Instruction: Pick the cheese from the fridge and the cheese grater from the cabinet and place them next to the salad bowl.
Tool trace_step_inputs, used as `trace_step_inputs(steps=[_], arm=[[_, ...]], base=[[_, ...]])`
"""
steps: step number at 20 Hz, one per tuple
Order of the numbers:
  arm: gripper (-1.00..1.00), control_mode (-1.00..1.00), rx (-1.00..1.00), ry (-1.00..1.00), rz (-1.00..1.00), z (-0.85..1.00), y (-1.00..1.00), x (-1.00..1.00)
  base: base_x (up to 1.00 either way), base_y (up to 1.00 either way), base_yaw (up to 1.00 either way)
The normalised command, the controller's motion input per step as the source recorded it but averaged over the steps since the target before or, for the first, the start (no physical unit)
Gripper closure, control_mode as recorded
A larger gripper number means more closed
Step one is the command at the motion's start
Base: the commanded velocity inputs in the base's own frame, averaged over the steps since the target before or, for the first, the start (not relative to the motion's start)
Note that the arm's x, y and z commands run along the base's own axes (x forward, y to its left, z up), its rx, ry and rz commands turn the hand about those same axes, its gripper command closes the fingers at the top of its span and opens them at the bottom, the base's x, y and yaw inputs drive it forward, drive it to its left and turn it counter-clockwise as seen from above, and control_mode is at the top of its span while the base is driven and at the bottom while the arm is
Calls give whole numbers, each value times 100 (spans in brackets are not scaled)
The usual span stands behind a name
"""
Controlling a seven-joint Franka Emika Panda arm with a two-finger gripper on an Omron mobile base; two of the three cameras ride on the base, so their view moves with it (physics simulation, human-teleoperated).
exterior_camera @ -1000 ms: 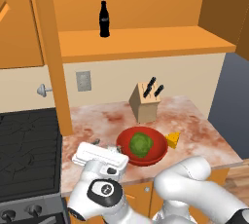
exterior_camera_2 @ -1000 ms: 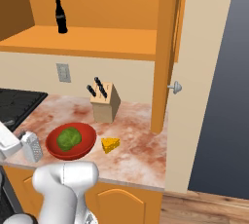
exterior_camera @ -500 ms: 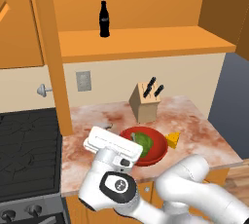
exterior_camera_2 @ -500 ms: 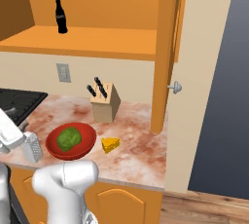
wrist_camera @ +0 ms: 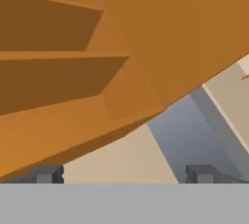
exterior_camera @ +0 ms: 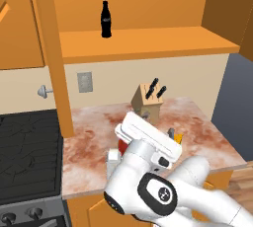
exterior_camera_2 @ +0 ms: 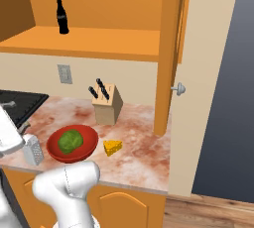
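Three task items on counter: the shallow red round salad bowl [exterior_camera_2: 72,144] with a green lettuce ball inside, the small yellow-orange cheese wedge [exterior_camera_2: 112,147] and the upright grey metal box grater [exterior_camera_2: 32,149] all stand on the mottled reddish marble counter [exterior_camera_2: 139,147].
Cheese position: just right of the bowl, close to its rim, apart from the grater.
Grater position: just left of the bowl, at the near left of the counter; whether it touches the bowl cannot be told.
Gripper: the two-finger gripper [wrist_camera: 121,174] has its dark fingertips [wrist_camera: 47,174] spread wide with nothing between them.
Gripper aim: the hand view looks up at the orange wooden wall cabinet [wrist_camera: 97,47] and a pale wall, away from the counter.
Items relative to gripper: in the left base view the white hand is raised in front of the bowl, hiding most of it; none of the three items is between the fingers.
Cabinet shelf: a dark cola bottle [exterior_camera_2: 61,17] stands on the open orange shelf, far left.
Other counter object: a tan wooden knife block [exterior_camera_2: 108,104] with black handles stands behind the bowl, near the wall.
Left of counter: a black stovetop [exterior_camera: 29,147].
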Motion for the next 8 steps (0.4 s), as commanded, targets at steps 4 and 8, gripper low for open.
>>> trace_step_inputs(steps=[4, 8], arm=[[-100, -100, 23, 11, -9, 45, -86, -100], [-100, -100, 25, 7, 0, 80, -68, -100]], base=[[0, 0, 0], [0, 0, 0]])
